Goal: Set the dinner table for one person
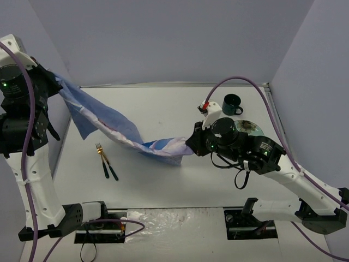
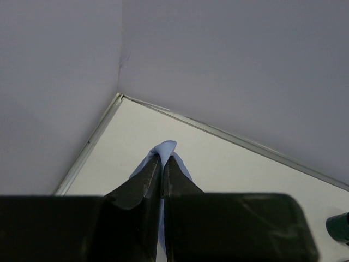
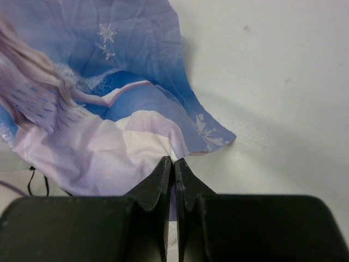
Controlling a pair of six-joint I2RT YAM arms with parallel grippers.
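The white counter (image 1: 163, 185) carries two black-handled utensils (image 1: 106, 161), one a gold fork, at its left. A dark green mug (image 1: 233, 103) and a plate (image 1: 253, 127) sit at its far right.

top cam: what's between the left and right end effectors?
A blue snowflake-printed cloth, pinched by the left end effector and right end effector, sagging toward the matte white tabletop. Top external view shows it.

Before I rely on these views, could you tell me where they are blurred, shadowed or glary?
Top external: even, soft light, no glare, the cutlery sharp. Left wrist: the left tool is dark and soft-focused, filling the bottom. Right wrist: the cloth print is crisp, with a soft shadow under its edge on the table.
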